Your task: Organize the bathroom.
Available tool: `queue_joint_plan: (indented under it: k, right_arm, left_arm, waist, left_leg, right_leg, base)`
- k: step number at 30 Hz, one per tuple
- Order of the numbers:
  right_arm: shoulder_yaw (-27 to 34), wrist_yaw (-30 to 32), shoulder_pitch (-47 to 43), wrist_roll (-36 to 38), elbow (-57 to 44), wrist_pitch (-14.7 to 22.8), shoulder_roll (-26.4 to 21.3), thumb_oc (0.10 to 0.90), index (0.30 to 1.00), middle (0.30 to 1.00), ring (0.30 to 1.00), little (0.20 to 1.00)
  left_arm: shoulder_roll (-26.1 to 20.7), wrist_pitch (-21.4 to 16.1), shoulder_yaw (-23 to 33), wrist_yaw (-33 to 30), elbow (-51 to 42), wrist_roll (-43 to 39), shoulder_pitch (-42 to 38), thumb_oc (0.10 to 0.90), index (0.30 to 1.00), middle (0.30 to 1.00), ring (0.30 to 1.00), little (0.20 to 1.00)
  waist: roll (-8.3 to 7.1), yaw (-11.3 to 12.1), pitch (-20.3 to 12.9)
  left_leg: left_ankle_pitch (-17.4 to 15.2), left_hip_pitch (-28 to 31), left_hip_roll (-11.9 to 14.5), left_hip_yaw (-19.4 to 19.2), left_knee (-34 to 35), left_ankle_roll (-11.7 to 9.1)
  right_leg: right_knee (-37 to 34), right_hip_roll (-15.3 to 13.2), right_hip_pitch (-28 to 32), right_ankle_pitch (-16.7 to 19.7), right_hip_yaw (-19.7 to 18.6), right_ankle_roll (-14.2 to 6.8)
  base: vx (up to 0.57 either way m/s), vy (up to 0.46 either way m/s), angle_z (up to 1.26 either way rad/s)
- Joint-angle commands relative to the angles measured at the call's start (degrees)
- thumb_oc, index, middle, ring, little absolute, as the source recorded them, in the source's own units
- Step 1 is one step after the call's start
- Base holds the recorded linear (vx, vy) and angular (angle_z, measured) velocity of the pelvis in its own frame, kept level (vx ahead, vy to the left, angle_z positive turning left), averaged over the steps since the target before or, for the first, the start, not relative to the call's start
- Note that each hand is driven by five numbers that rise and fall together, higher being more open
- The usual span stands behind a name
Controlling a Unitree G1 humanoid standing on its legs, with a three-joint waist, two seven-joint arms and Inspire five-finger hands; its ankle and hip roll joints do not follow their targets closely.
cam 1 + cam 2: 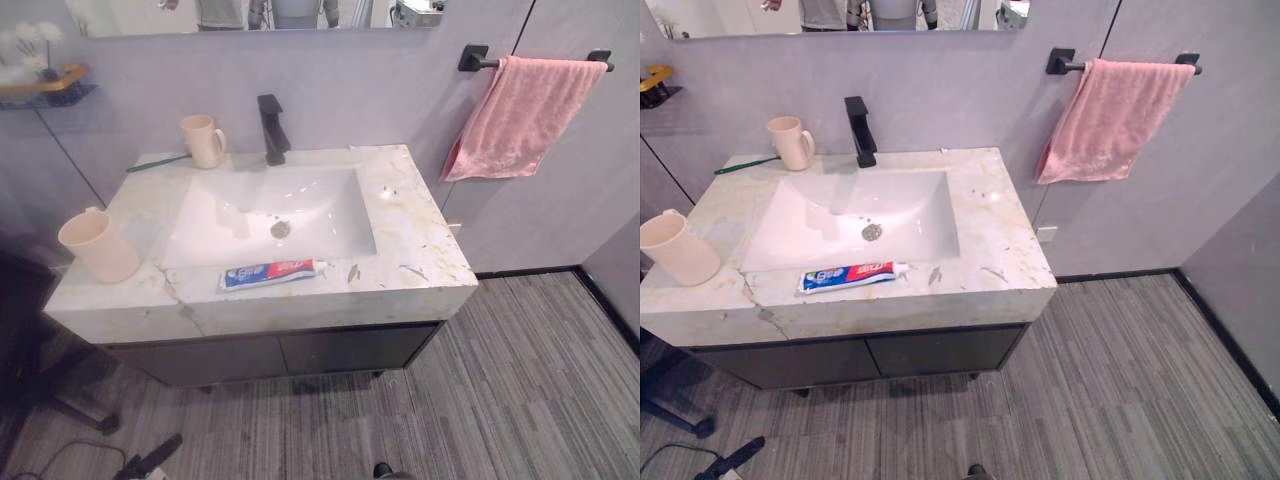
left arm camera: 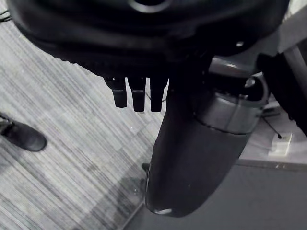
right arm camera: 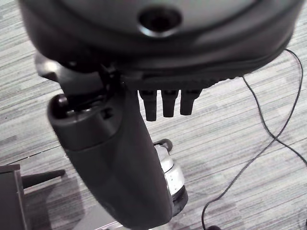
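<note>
Marble-patterned stone forms the vanity top [image 1: 420, 250], with a white basin [image 1: 265, 215] sunk in its middle. At the front left corner of the vanity top stands a cream cup [image 1: 98, 245] with its handle toward the wall. Near the back left corner a green toothbrush [image 1: 158, 161] lies flat, its tip just beside a second cream mug [image 1: 203, 140] that stands upright by the back edge. Next along the back edge, a black faucet [image 1: 271, 129] rises behind the basin. On the front edge, between basin and rim, a toothpaste tube [image 1: 270, 273] lies on its side, its cap pointing right. On the wall to the right of the vanity, a pink towel [image 1: 520, 115] hangs from a black bar [image 1: 480, 60].

The left hand [image 2: 136, 93] hangs over the striped floor, fingers relaxed and straight, holding nothing. The right hand [image 3: 165, 103] hangs likewise over the floor, fingers loose and empty.
</note>
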State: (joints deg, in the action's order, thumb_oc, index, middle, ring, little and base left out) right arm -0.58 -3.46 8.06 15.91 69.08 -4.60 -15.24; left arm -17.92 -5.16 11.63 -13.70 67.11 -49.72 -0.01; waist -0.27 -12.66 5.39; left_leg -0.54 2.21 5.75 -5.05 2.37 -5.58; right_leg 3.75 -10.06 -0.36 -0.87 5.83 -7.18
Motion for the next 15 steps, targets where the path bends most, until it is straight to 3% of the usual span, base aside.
queue_joint_plan:
  k: [1,2,3,4,5,9,10,14,15]
  right_arm:
    - [-0.1,-0.9,-1.4,-3.9,-0.1,0.0,-0.9,0.8,0.9,0.9,0.9,0.9]
    - [-0.2,-0.9,-1.4,-3.9,-0.1,0.0,-0.8,0.8,0.9,0.9,0.9,0.9]
    - [-1.2,-0.7,-1.3,-3.5,-0.4,0.1,-0.5,0.8,0.9,0.9,0.9,0.9]
    - [-1.5,-0.6,-1.3,-3.1,-0.6,0.0,-0.4,0.8,0.9,0.9,0.9,0.9]
    - [-2.2,-0.4,-1.1,-2.9,-0.9,-0.1,-0.3,0.8,0.9,0.9,0.9,0.9]
    - [-2.7,-0.1,-0.6,-2.7,-0.7,-0.1,-0.6,0.8,0.9,0.9,0.9,0.9]
    - [-2.5,0.1,-0.4,-2.3,-0.1,0.3,-1.3,0.8,0.9,0.9,0.9,0.9]
    - [-1.7,-0.1,-0.5,-2.1,0.7,0.2,-2.4,0.8,0.9,0.9,0.9,0.9]
    - [-1.2,-0.4,-0.5,-2.3,0.9,-0.3,-3.0,0.8,0.9,0.9,0.9,0.9]
  left_arm:
    - [-2.8,-14.0,8.3,-12.1,-5.6,-12.1,-1.0,0.8,0.9,0.9,0.9,0.9]
    - [-2.8,-13.8,8.5,-11.9,-5.7,-12.2,-1.0,0.8,0.9,0.9,0.9,0.9]
    - [-3.7,-19.0,11.1,-15.9,-6.9,-12.8,-1.4,0.8,0.9,0.9,0.9,0.9]
    - [-4.3,-20.1,11.6,-17.3,-7.7,-12.9,-1.6,0.8,0.9,0.9,0.9,0.9]
    - [-5.5,-24.3,12.8,-21.7,-9.4,-11.9,-2.0,0.8,0.9,0.9,0.9,0.9]
    - [-8.5,-26.9,14.6,-27.0,-12.5,-11.0,-2.9,0.8,0.9,0.9,0.9,0.9]
    - [-12.3,-29.3,15.8,-34.1,-15.5,-8.3,-4.1,0.8,0.9,0.9,0.9,0.9]
    - [-17.0,-31.4,16.9,-40.9,-21.1,-5.0,-5.8,0.8,0.9,0.9,0.9,0.9]
    - [-19.6,-32.2,17.4,-44.6,-24.6,-0.5,-6.6,0.8,0.9,0.9,0.9,0.9]
  waist:
    - [1.43,1.3,0.9]
    - [1.39,1.3,0.9]
    - [1.07,1.6,0.5]
    - [0.97,1.7,0.3]
    - [0.79,2.0,-0.1]
    - [0.68,2.5,-0.9]
    - [0.93,2.8,-1.7]
    - [1.15,3.1,-2.1]
    - [1.26,3.2,-2.3]
  left_leg:
    - [-2.0,-0.5,2.2,-4.9,-5.4,3.2]
    - [-2.0,-0.5,2.2,-4.9,-5.4,3.1]
    - [-1.9,-0.4,2.4,-5.1,-5.3,2.9]
    - [-1.9,-0.3,2.6,-5.1,-5.2,2.8]
    - [-1.6,0.0,2.9,-5.2,-4.8,2.5]
    - [-1.1,0.7,3.7,-5.6,-4.0,1.9]
    - [-0.6,1.5,4.4,-5.8,-3.0,1.3]
    - [-0.1,2.4,5.1,-5.7,-2.3,0.8]
    - [0.0,2.7,5.3,-5.8,-2.1,0.7]
  right_leg:
    - [4.5,-0.5,-3.5,-0.7,-3.5,-4.7]
    - [4.4,-0.5,-3.3,-0.7,-3.5,-4.7]
    - [3.4,-0.5,-2.6,-0.5,-3.1,-4.9]
    - [3.0,-0.5,-2.3,-0.4,-2.9,-4.9]
    - [1.9,-0.3,-1.6,-0.2,-2.6,-4.9]
    - [0.3,0.0,-0.5,0.2,-1.5,-4.9]
    - [-0.8,0.4,0.4,0.4,-0.7,-4.9]
    - [-1.4,0.8,1.3,0.4,-0.3,-4.7]
    - [-1.6,0.9,1.6,0.5,-0.2,-4.7]
  base:
    - [0.08,-0.005,0.02]
    - [0.09,-0.041,0.02]
    - [0.04,-0.046,0.01]
    - [0.06,-0.08,0.0]
    - [0.04,-0.061,0.01]
    - [0.03,-0.071,0.05]
    - [0.01,-0.077,0.09]
    - [0.0,-0.049,0.08]
    - [0.0,-0.022,0.04]
